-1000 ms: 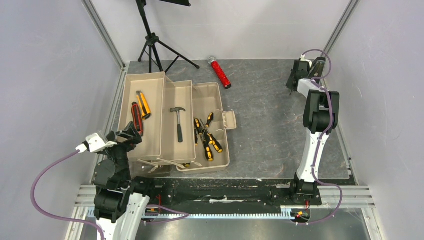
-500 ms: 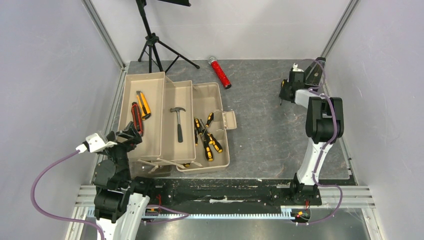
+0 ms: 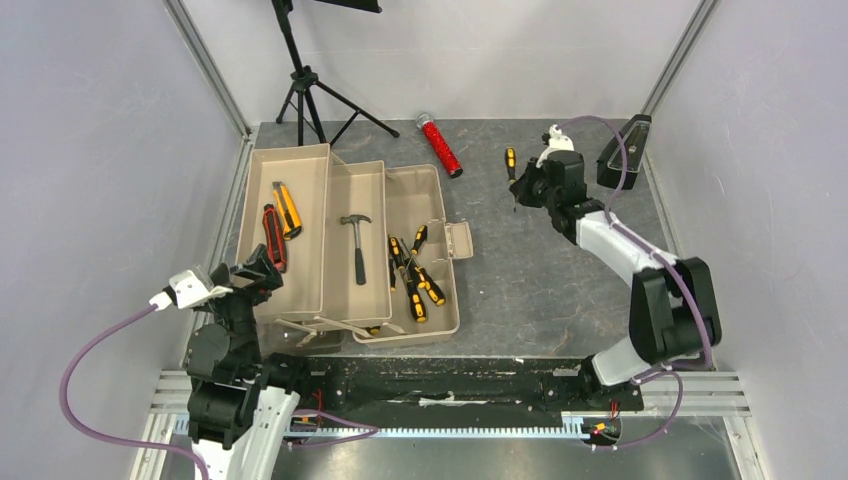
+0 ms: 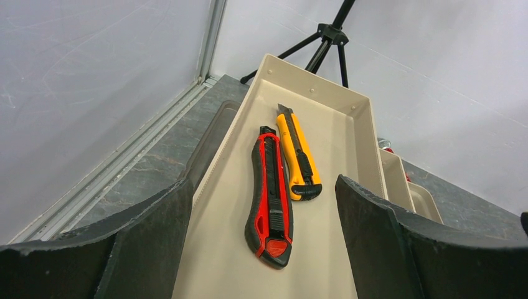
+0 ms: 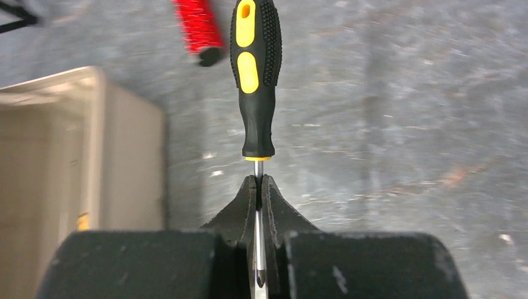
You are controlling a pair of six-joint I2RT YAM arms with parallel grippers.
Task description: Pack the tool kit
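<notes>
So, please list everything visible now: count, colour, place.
toolbox: one, tan, open, table's left
orange knife: one, orange, left tray
red knife: one, red, left tray
hammer: one, dark, middle tray
screwdrivers: several, black-yellow, right tray
held screwdriver: one, black-yellow, right gripper
tube: one, red, table's far edge
metronome: one, black, far right corner
tripod: one, black, far left
table: one, grey
left gripper: one, black, open, by left tray
right gripper: one, black, shut on held screwdriver

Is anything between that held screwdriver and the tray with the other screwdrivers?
Nothing visible. The right claw grips the screwdriver above bare mat; the red cylinder lies farther back, seemingly off the path to the tray.
</notes>
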